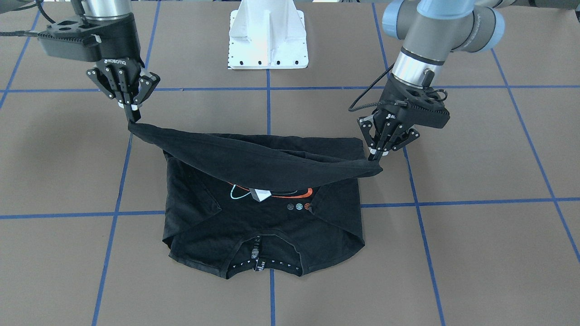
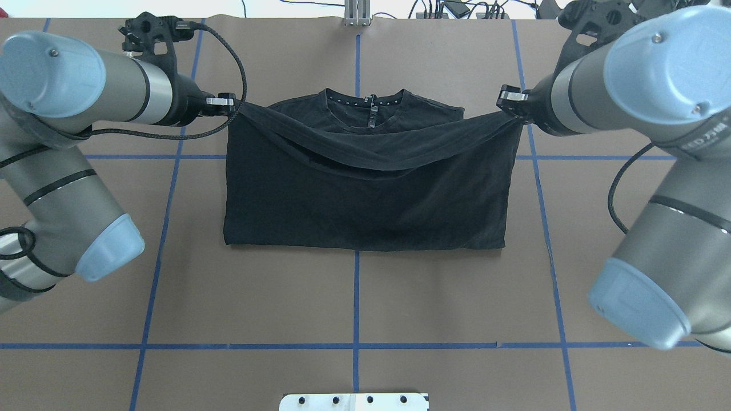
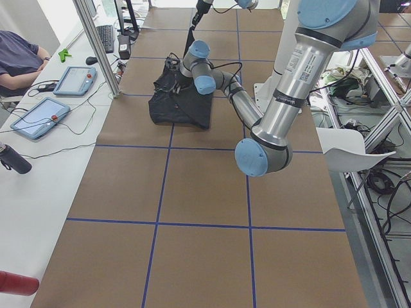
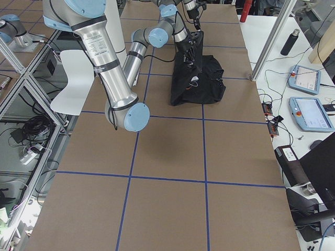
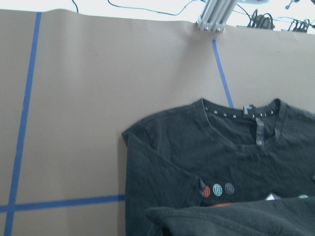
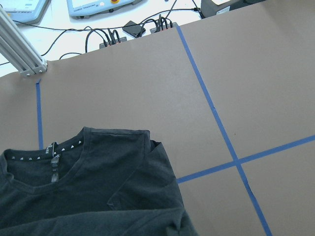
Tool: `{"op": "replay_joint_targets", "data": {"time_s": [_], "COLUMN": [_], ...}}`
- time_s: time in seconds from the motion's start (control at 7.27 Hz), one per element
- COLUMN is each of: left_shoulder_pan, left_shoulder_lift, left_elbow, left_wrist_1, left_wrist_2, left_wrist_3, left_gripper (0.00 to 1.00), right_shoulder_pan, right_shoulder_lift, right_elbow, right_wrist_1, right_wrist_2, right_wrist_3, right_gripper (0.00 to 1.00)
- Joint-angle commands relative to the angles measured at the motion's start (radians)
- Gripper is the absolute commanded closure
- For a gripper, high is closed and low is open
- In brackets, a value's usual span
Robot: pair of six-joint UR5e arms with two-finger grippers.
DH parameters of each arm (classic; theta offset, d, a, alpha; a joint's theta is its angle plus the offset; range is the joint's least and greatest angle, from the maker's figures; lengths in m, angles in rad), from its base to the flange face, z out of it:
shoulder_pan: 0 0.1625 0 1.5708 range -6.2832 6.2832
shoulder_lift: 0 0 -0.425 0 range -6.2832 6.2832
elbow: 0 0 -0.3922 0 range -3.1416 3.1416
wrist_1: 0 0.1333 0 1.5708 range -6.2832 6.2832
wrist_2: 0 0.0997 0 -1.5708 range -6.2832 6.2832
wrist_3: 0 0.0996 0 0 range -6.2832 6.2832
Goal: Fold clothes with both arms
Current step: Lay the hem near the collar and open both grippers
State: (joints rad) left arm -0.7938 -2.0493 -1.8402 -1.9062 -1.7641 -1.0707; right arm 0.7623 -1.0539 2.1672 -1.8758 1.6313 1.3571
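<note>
Start at the left edge of the overhead view. Your grey metal left arm with light blue joint caps (image 2: 114,97) reaches in there. Its black two-finger left gripper (image 2: 231,107), upper left of centre, has its fingers pinched tight on one corner of the cloth.

The black short-sleeved T-shirt (image 2: 365,211) fills the middle of the frame, on the brown table (image 2: 257,302) marked with blue tape grid lines (image 2: 356,297). The collar half of the shirt lies flat, and the hem half hangs from the grippers. The edge you are holding is lifted off it and sags as a band strung between the two grippers. That band hangs just short of the collar (image 2: 368,103) at upper centre. In the front-facing view, the red and cyan orbit graphic (image 1: 272,194) shows under the raised band.

At the upper right of the overhead view, the black two-finger right gripper (image 2: 510,104) on your grey right arm (image 2: 582,91) is clamped on the opposite corner. A white pedestal base (image 2: 354,401) sits at bottom centre.
</note>
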Motion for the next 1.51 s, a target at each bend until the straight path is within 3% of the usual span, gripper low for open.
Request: {"op": "replay_joint_targets", "data": {"time_s": [0.0,0.28,0.55,0.96,1.38], "left_shoulder_pan": [-0.024,-0.024,-0.019,-0.009,0.005], "left_shoulder_lift": [-0.090,-0.217,-0.241,-0.246,-0.259], "left_elbow": [0.143,0.354,0.484,0.659,0.681], "left_wrist_1": [-0.001,-0.014,-0.063,-0.200,-0.211], "left_wrist_2": [0.026,0.038,0.058,0.092,0.104], "left_wrist_3": [0.066,0.090,0.129,0.161,0.189], "left_gripper": [1.00,1.00,1.00,1.00,1.00], "right_shoulder_pan": [0.072,0.095,0.092,0.088,0.077], "right_shoulder_lift": [0.121,0.164,0.167,0.167,0.172], "right_elbow": [-0.194,-0.423,-0.612,-0.719,-0.789], "right_wrist_1": [0.003,0.173,0.355,0.397,0.460], "right_wrist_2": [0.021,0.032,0.030,0.030,0.030], "right_wrist_3": [-0.027,-0.045,-0.053,-0.096,-0.117], "right_gripper": [1.00,1.00,1.00,1.00,1.00]}}
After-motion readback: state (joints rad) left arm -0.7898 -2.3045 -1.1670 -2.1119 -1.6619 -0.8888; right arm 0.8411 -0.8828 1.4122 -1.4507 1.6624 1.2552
